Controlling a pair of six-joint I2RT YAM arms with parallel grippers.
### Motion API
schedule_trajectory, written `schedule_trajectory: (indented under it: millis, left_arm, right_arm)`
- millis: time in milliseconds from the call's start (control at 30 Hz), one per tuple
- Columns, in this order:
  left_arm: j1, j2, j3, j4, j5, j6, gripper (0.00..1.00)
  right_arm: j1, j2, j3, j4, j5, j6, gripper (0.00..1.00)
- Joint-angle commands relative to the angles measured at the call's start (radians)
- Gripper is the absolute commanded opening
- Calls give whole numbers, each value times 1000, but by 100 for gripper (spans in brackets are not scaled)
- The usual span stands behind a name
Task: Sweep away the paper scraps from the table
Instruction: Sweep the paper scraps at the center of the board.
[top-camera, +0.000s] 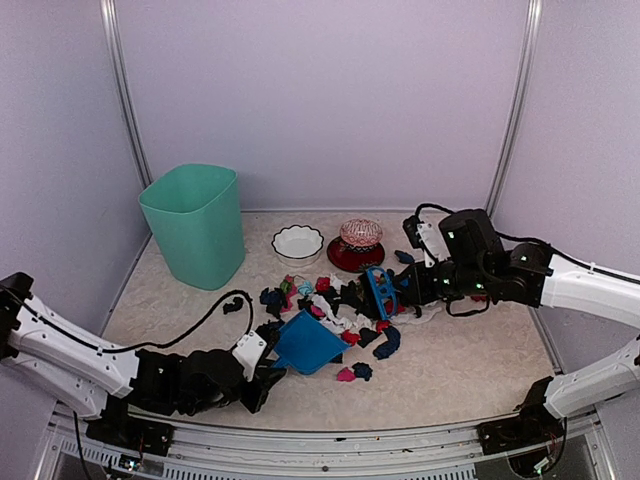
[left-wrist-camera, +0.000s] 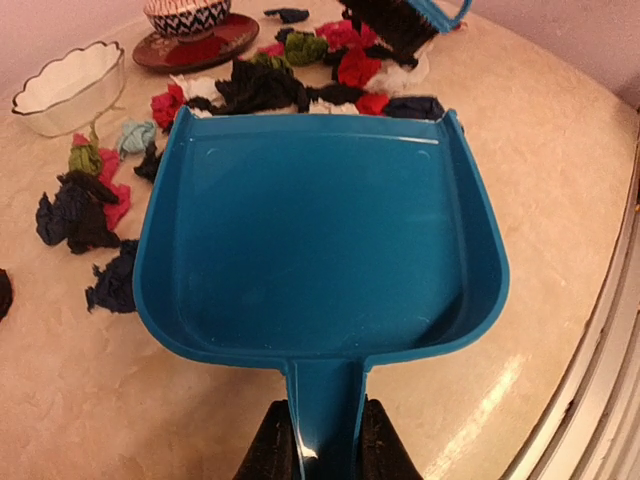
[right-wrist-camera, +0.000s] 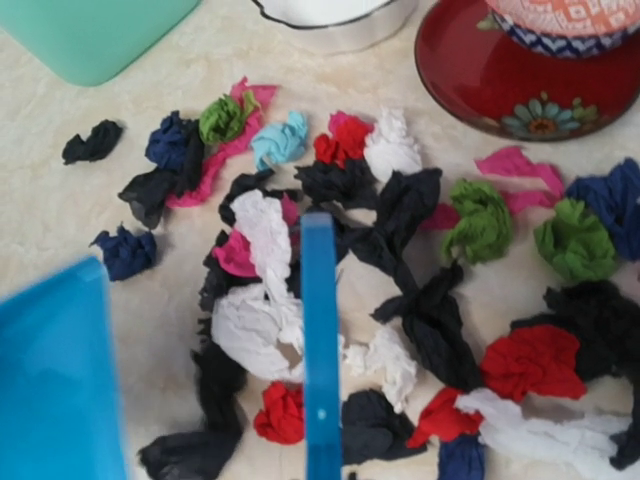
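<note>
Many paper scraps, black, red, pink, white, blue and green, lie in a loose pile on the beige table. My left gripper is shut on the handle of a blue dustpan; in the left wrist view my gripper clamps the handle and the pan is empty, its front lip clear of the scraps. My right gripper is shut on a small blue hand brush. In the right wrist view the brush stands over the scraps; my fingers are out of frame there.
A green bin stands at the back left. A white bowl and a patterned bowl on a red plate stand behind the pile. A black cable lies by the left arm. The metal rail runs along the front.
</note>
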Motion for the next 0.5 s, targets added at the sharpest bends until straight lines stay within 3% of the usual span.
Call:
schedule_trajectory:
  millis: [0,233,467]
  left_arm:
    - [-6,-151,104,-282,-78,-83,0]
    - [28,-309,305,-585,-217,-106,0]
    - [87,-325,479,-707,-206,-57,0]
  right_arm:
    - [-15,29,43,39,2,-47,0]
    - [-24,122,127,110,-42,-74,0]
    - [-26,204,145,276,-162,-17,0]
